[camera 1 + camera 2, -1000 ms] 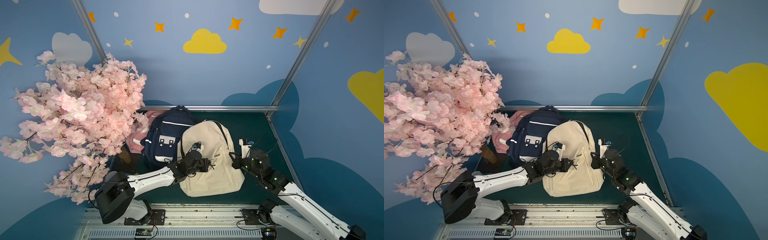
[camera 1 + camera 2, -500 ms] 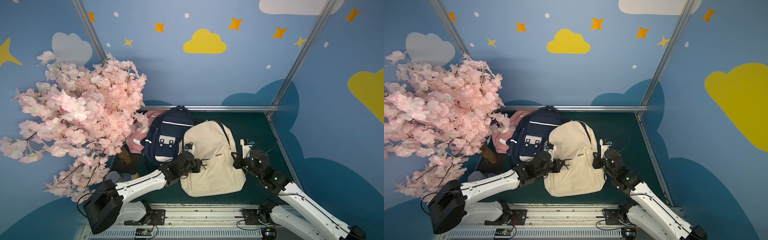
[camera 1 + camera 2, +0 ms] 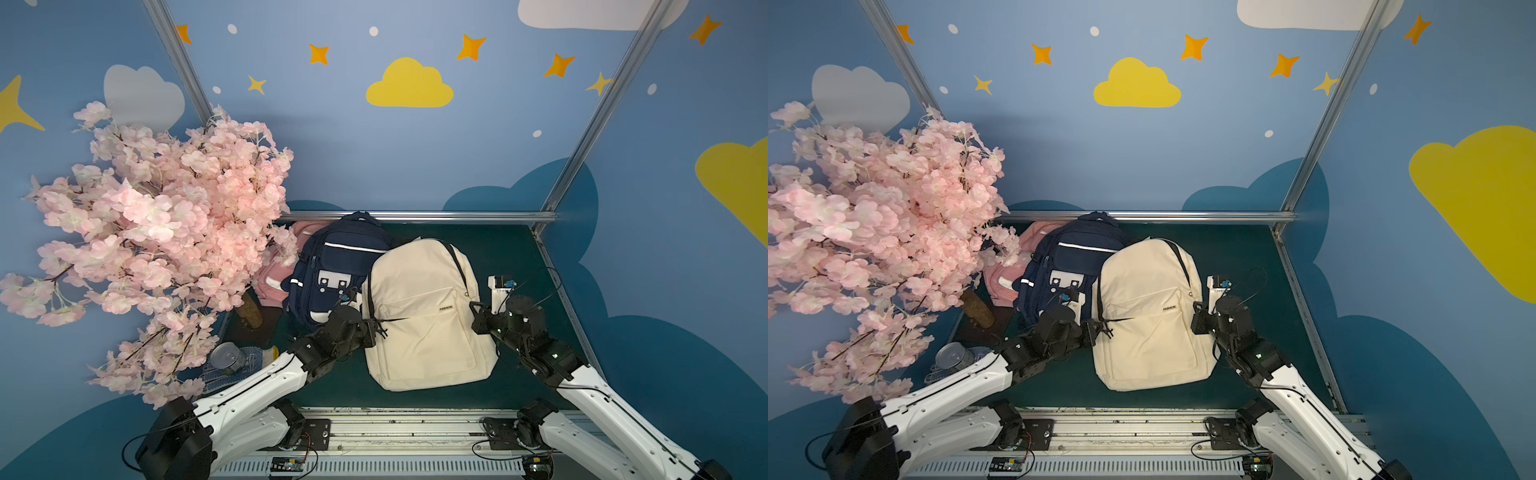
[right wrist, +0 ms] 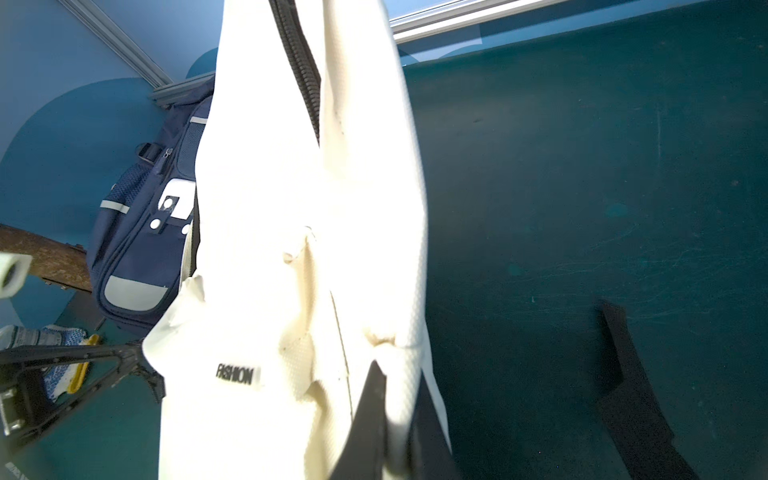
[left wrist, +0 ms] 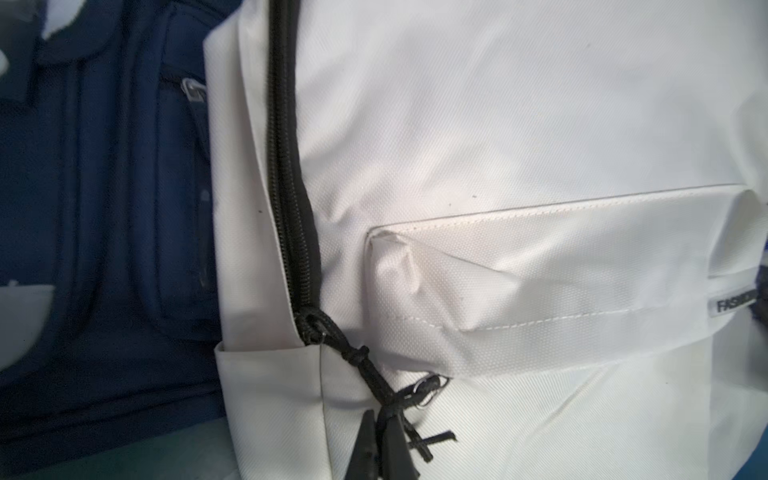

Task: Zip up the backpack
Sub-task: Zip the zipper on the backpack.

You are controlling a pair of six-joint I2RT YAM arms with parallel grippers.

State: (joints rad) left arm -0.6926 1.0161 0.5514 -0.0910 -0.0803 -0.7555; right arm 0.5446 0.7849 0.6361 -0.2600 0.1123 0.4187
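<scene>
Clamped tight — left jaws on the black zipper cord, right jaws on the cream backpack.

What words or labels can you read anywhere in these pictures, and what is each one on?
"FASHION": on the small label sewn to the front of the cream backpack; in the left wrist view its last letter is cut off by the picture's edge.
Print on the white camera mount of the right arm: too small to read.
Navy backpack and tin: no readable text.
</scene>
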